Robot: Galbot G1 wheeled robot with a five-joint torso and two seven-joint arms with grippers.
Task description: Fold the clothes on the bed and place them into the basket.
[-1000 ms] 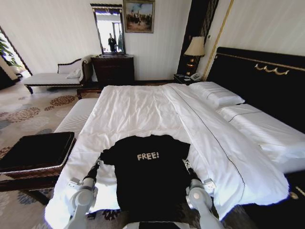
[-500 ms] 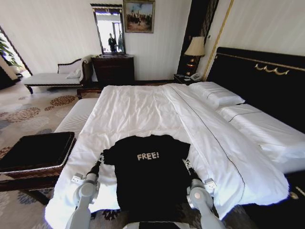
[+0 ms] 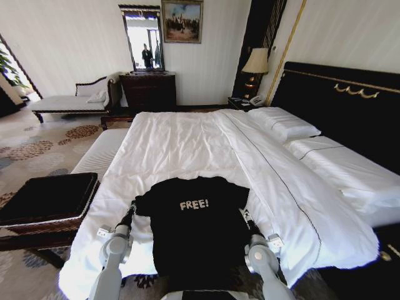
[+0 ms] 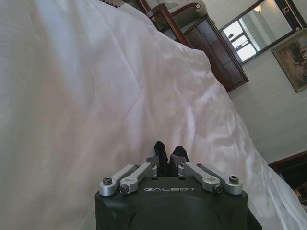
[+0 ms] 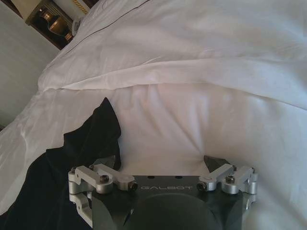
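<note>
The clothes are one black T-shirt point(image 3: 195, 232) with white "FREE!" lettering, lying flat at the foot of the white bed point(image 3: 187, 147). At the shirt's left sleeve is my left gripper point(image 3: 133, 209). In the left wrist view its fingers point(image 4: 167, 154) are nearly closed with a narrow gap between them, over white sheet. My right gripper point(image 3: 245, 219) is at the right sleeve. In the right wrist view it point(image 5: 162, 165) stands open on the sheet, one finger against the sleeve's edge point(image 5: 93, 139). The black basket point(image 3: 37, 220) stands on a dark wooden bench to the left.
A white-cushioned bench point(image 3: 100, 153) runs along the bed's left side, beyond the basket. Pillows point(image 3: 284, 124) and the black headboard point(image 3: 350, 106) are at the right. A dresser point(image 3: 148, 90) and a chaise point(image 3: 65, 102) stand against the far wall. Patterned carpet point(image 3: 31, 147) lies to the left.
My left arm has shifted a little to the right, and the left sleeve has drawn slightly inward with it. The right arm has barely moved.
</note>
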